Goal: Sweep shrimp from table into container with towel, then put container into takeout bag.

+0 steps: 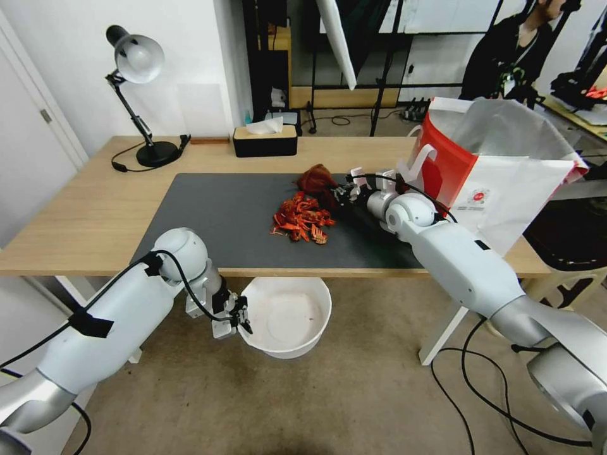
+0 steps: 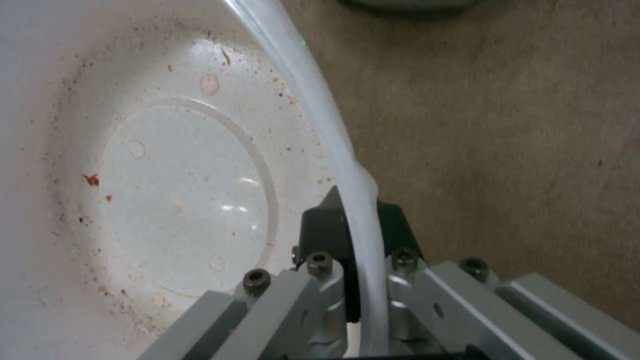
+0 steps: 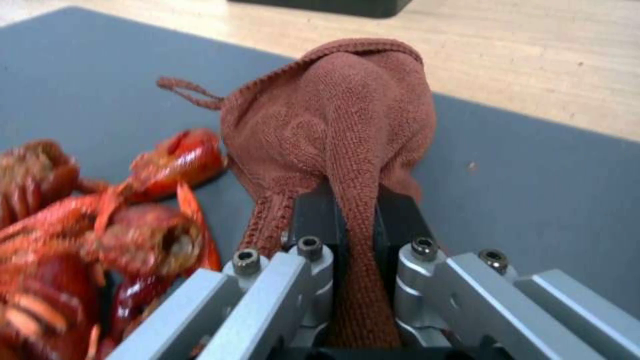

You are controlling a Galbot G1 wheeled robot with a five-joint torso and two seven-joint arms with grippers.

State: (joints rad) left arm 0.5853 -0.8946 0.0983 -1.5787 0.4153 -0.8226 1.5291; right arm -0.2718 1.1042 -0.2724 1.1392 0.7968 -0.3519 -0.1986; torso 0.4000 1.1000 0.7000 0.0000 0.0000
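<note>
A pile of red-orange shrimp (image 1: 302, 219) (image 3: 87, 235) lies on the dark mat of the table (image 1: 95, 208). Just behind it, the rust-red towel (image 1: 316, 181) (image 3: 340, 130) hangs bunched from my right gripper (image 1: 341, 193) (image 3: 357, 220), which is shut on it above the mat. The white container (image 1: 288, 316) (image 2: 133, 175) is held below the table's near edge, over the floor. My left gripper (image 1: 243, 319) (image 2: 357, 220) is shut on its rim. The white and red takeout bag (image 1: 499, 170) stands open at the table's right end.
A black tissue box (image 1: 264, 140) and a desk lamp (image 1: 136, 63) stand at the back of the table. Cables run over the beige floor (image 1: 354, 404) under my right arm. A white table leg (image 1: 442, 332) stands right of the container.
</note>
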